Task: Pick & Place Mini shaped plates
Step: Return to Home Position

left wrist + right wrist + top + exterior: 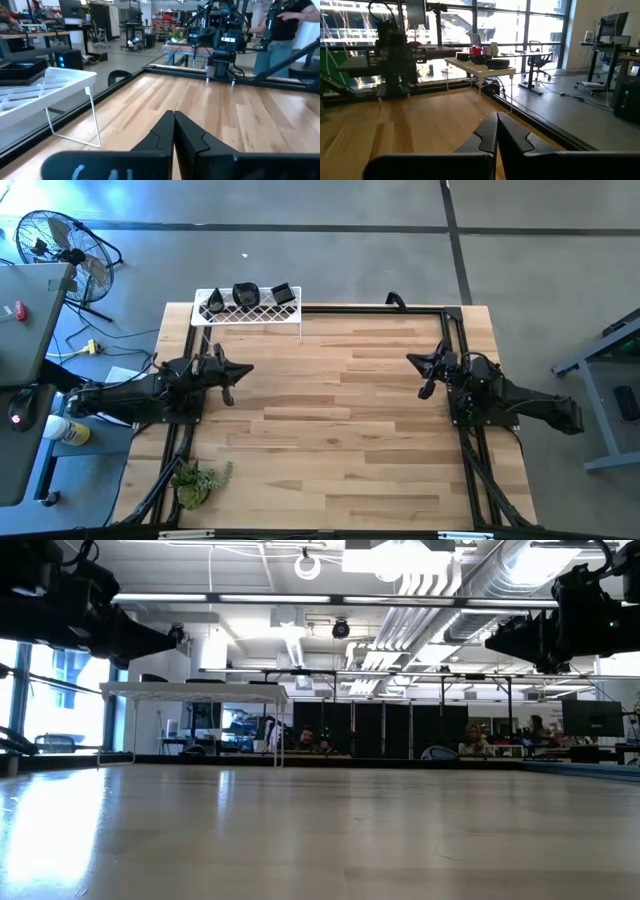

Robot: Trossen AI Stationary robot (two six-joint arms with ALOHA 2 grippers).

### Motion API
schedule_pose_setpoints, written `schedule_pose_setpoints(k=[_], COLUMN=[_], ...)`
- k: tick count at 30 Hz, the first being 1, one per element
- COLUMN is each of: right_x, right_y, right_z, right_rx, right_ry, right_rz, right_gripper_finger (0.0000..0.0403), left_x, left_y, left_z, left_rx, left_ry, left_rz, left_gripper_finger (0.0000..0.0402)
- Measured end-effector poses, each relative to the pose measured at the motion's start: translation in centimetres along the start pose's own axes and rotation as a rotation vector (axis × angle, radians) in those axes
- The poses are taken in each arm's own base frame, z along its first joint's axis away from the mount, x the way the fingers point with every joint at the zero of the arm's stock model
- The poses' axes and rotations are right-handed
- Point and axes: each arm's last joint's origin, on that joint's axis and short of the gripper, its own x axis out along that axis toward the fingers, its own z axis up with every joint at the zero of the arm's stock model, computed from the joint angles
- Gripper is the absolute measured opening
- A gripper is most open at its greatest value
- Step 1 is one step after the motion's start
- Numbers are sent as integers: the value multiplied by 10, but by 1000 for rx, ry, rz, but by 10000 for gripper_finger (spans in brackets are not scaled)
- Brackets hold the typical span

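Observation:
Three mini shaped plates, glossy black [212, 303] [245, 295] [283, 293], lie on top of the white wire rack [247, 312], which stands on thin legs at the table's far left edge. The right wrist view shows the same plates [497, 63] on the rack [479, 67]. My left gripper [246, 369] [173, 118] is shut and empty, pointing level over the table's left side, nearer than the rack. My right gripper [412, 360] [497, 119] is shut and empty over the right side, pointing level toward the left arm.
A small green plant [200, 478] lies at the table's near left corner. A black frame [445, 310] runs along the table's far and side edges. Bare wood [330, 420] spans the middle between the arms. A fan [60, 240] and a person [285, 25] stand off the table.

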Motion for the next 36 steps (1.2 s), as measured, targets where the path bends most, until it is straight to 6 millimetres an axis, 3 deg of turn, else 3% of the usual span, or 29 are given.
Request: schedule_pose_setpoints(k=[36], right_x=[0], right_y=[1], right_z=[-1], right_rx=[-2], right_ry=[5], right_rz=[15], right_gripper_finger=[9], left_x=[0], left_y=[-1], left_z=[-1], left_rx=[-26], left_ry=[11], left_rz=[-28], left_gripper_finger=[1])
